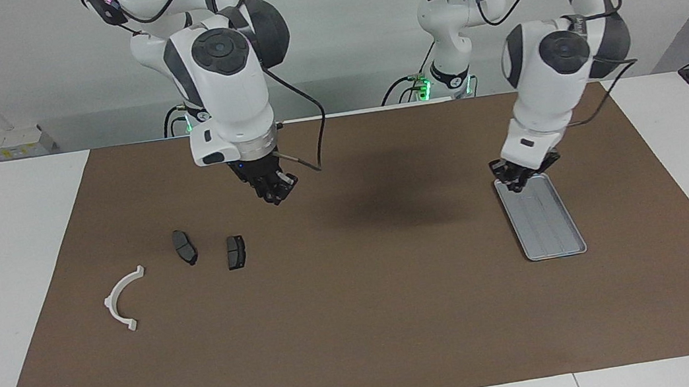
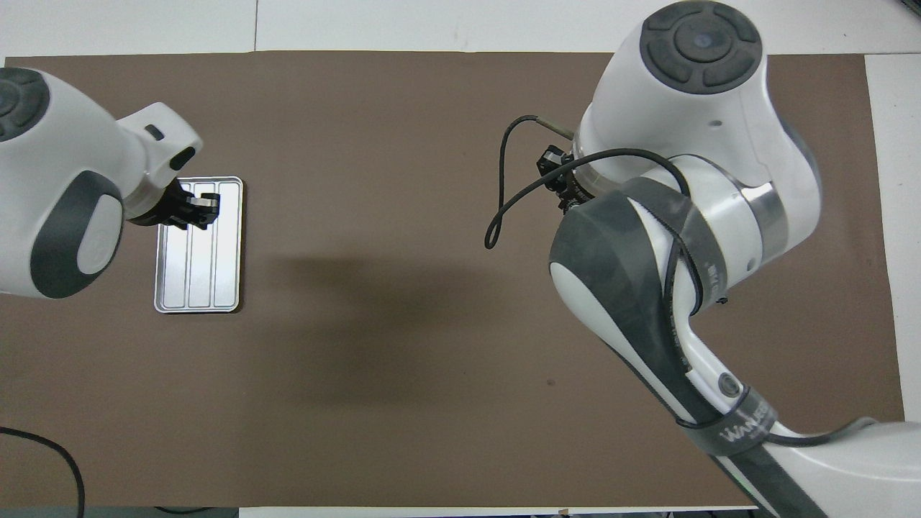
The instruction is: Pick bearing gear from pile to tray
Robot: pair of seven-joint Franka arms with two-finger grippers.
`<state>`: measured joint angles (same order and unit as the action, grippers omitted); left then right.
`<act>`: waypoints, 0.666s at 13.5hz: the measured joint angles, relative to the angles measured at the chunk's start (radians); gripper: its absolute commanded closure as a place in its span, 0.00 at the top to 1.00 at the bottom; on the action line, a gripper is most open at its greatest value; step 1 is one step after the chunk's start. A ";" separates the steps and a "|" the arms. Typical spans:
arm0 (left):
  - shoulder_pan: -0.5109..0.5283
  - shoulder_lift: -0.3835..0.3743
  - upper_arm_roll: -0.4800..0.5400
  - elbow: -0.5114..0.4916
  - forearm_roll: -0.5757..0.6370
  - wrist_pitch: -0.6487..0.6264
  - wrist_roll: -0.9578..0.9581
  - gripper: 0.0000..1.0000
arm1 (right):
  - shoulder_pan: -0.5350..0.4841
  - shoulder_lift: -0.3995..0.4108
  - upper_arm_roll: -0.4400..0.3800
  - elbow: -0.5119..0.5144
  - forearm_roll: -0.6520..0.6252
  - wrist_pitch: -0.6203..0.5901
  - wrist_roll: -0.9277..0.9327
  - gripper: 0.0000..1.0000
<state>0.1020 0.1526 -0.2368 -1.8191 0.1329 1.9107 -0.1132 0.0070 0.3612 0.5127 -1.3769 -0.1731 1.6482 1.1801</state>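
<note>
The silver tray (image 1: 552, 229) lies on the brown mat toward the left arm's end, also seen in the overhead view as tray (image 2: 216, 280). My left gripper (image 1: 519, 184) hangs high over the tray's end farthest from the robots, fingertips shut; in the overhead view the left gripper (image 2: 196, 214) covers that end. The bearing gear is hidden between its dark fingertips. The pile lies toward the right arm's end: two dark brake pads (image 1: 184, 246) (image 1: 235, 251) and a white arc bracket (image 1: 122, 299). My right gripper (image 1: 274, 193) is raised over bare mat beside the pile.
The brown mat (image 1: 362, 324) covers most of the white table. In the overhead view the right arm (image 2: 647, 273) hides the pile. A dark cable loops from the right wrist (image 2: 504, 208).
</note>
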 measured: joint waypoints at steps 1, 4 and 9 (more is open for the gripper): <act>0.072 -0.009 0.001 -0.070 -0.004 0.074 0.089 0.00 | 0.031 0.007 0.000 -0.013 0.000 0.045 0.060 0.00; 0.168 -0.015 0.001 -0.263 -0.020 0.309 0.186 0.00 | 0.132 0.047 0.000 -0.063 0.000 0.191 0.237 0.00; 0.167 -0.018 -0.013 -0.358 -0.022 0.410 0.174 0.00 | 0.249 0.155 -0.002 -0.088 -0.074 0.326 0.405 0.00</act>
<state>0.2688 0.1345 -0.2495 -2.1773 0.1108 2.3211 0.0610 0.2562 0.5162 0.5104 -1.4651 -0.2474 1.9738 1.5852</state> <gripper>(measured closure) 0.767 0.648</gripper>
